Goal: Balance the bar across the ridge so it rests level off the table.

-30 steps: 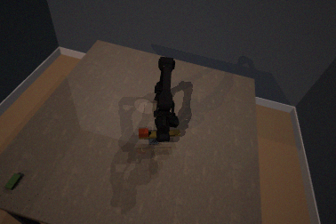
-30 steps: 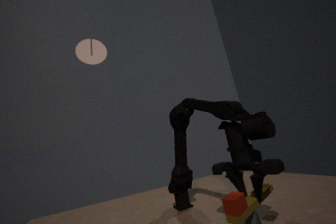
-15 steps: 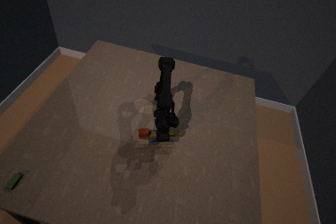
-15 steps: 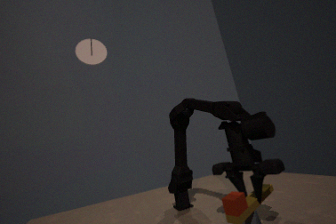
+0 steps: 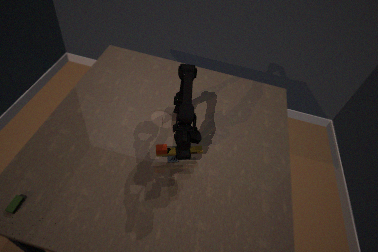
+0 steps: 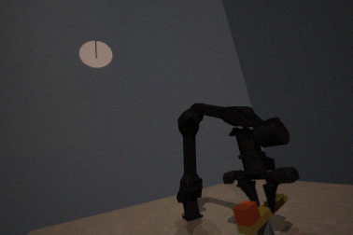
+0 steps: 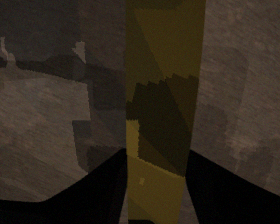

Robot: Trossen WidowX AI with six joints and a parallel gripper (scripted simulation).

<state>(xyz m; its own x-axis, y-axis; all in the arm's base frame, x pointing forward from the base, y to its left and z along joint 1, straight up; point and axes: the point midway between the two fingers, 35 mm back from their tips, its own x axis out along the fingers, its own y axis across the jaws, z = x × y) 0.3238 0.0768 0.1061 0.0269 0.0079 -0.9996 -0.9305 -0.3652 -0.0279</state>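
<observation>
The yellow bar [image 5: 198,149] [image 6: 251,227] [image 7: 163,45] has an orange block [image 5: 161,149] [image 6: 246,213] on one end. My gripper [image 6: 265,208] [image 7: 156,156] is shut on the bar, with one finger on each side of it, between the orange block and the far end. The grey ridge [image 5: 172,159] [image 6: 268,228] shows just below the bar, mostly hidden by the bar in the top view and cut by the frame edge in the exterior view. I cannot tell whether the bar touches the ridge or is exactly level.
The table [image 5: 240,168] carries my arm's base at its back. A green block [image 5: 15,203] lies near the table's front left corner, far from the bar. Shadows of the arm fall around the bar. A round clock [image 6: 95,54] hangs on the wall.
</observation>
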